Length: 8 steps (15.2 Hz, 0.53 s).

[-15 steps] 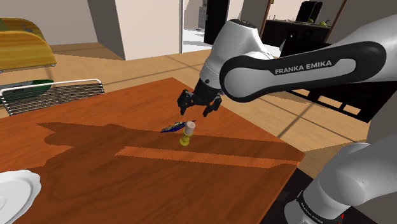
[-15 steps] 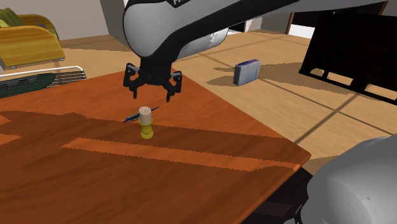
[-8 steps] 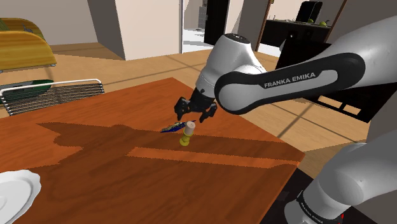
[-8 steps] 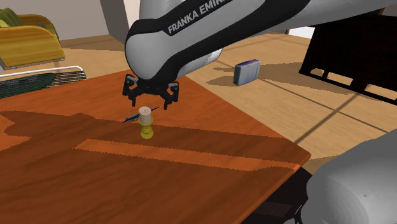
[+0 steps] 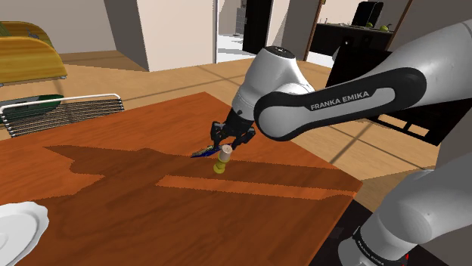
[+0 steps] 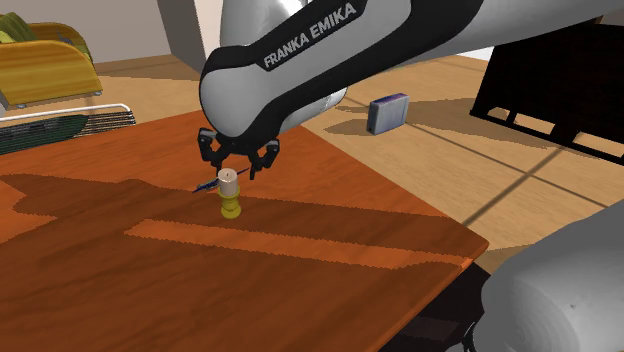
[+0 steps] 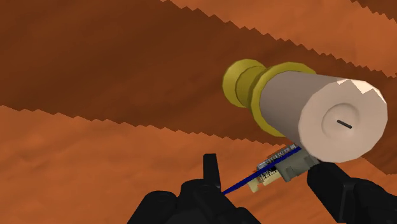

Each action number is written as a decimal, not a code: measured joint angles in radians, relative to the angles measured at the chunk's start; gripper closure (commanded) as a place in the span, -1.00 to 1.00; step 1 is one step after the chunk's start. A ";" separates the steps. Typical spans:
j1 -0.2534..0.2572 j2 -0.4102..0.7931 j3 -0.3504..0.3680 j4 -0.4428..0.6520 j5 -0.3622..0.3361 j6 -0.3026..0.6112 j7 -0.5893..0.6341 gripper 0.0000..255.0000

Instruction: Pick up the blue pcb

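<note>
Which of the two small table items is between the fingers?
The blue pcb, a thin board in the gap of the open gripper. The beige cylinder with the yellow base stands upright beside it, outside that gap.

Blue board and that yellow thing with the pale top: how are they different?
The blue board is thin and sits low; the yellow thing is round and stands upright, taller. The blue board is mostly blue; the yellow thing carries a pale top. Both rest side by side on the brown table.
</note>
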 measured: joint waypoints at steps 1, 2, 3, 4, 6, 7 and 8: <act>0.000 0.000 0.000 0.000 0.000 0.000 0.000 1.00; 0.000 0.000 0.000 0.000 0.000 0.000 0.000 1.00; 0.000 0.000 0.000 0.000 0.000 0.000 0.000 1.00; 0.000 0.000 0.000 0.000 0.000 0.000 0.000 1.00; 0.001 -0.004 -0.003 0.002 0.002 -0.007 -0.002 1.00; 0.002 -0.010 -0.007 0.007 0.004 -0.018 -0.005 1.00; 0.004 -0.017 -0.011 0.014 0.006 -0.031 -0.006 1.00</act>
